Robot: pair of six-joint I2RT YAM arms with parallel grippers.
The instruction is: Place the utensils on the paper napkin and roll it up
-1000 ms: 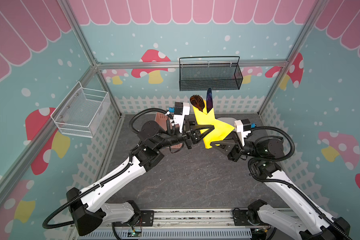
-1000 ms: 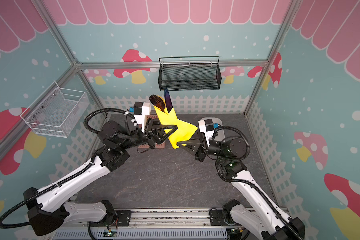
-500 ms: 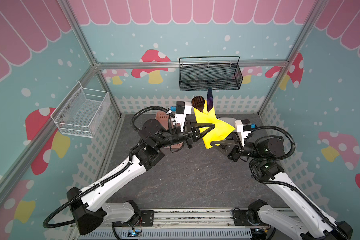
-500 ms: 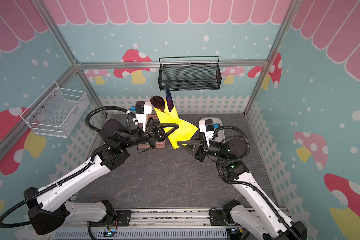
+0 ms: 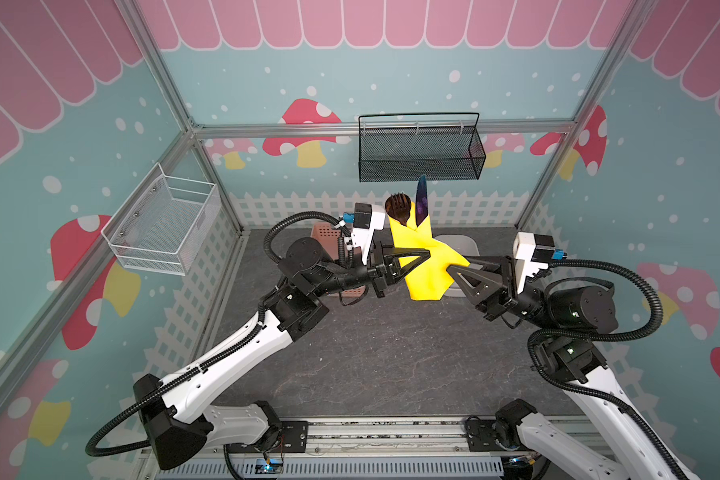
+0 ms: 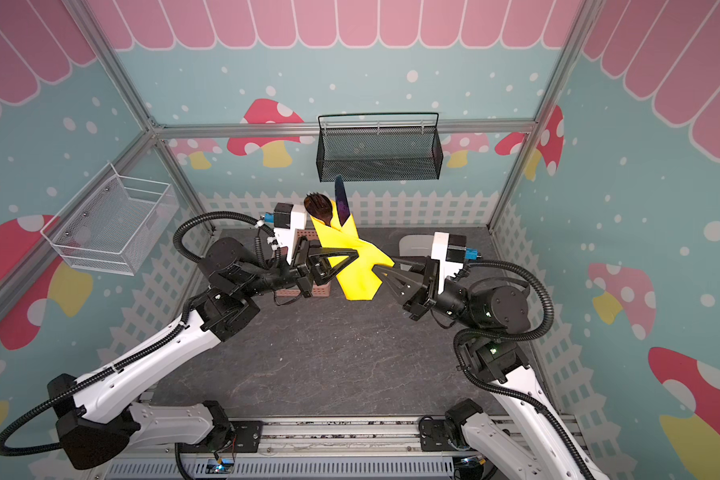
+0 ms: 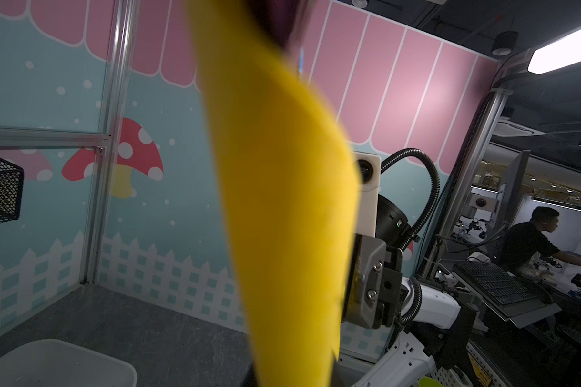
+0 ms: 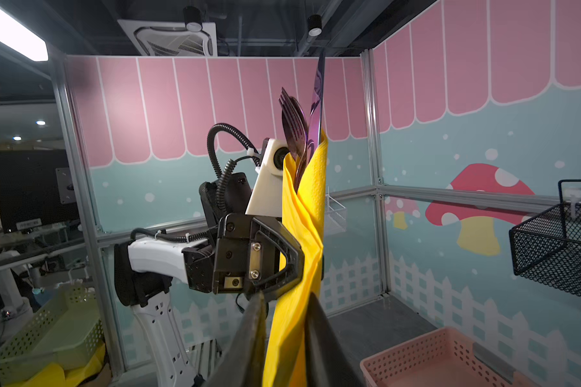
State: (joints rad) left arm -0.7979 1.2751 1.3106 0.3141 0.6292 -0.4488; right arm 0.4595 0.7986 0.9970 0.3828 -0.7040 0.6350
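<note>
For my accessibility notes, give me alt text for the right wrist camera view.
A yellow paper napkin stands upright, rolled around dark purple utensils, with fork tines and a knife blade poking from its top. The left claw clamps its middle; the right claw flanks its lower end.

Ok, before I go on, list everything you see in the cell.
napkin: one, yellow, rolled up, held upright above the table
fork: one, dark purple, sticking out the roll's top
spoon: one, dark, against the fork
knife: one, violet, tallest in the roll
mesh basket: one, black, back wall
wire basket: one, white, left wall
plastic basket: one, pink, on the table, back left
tray: one, white, back of the table
left gripper: one, black, fingers shut on the roll
right gripper: one, black, fingers closing around the napkin's side flap
</note>
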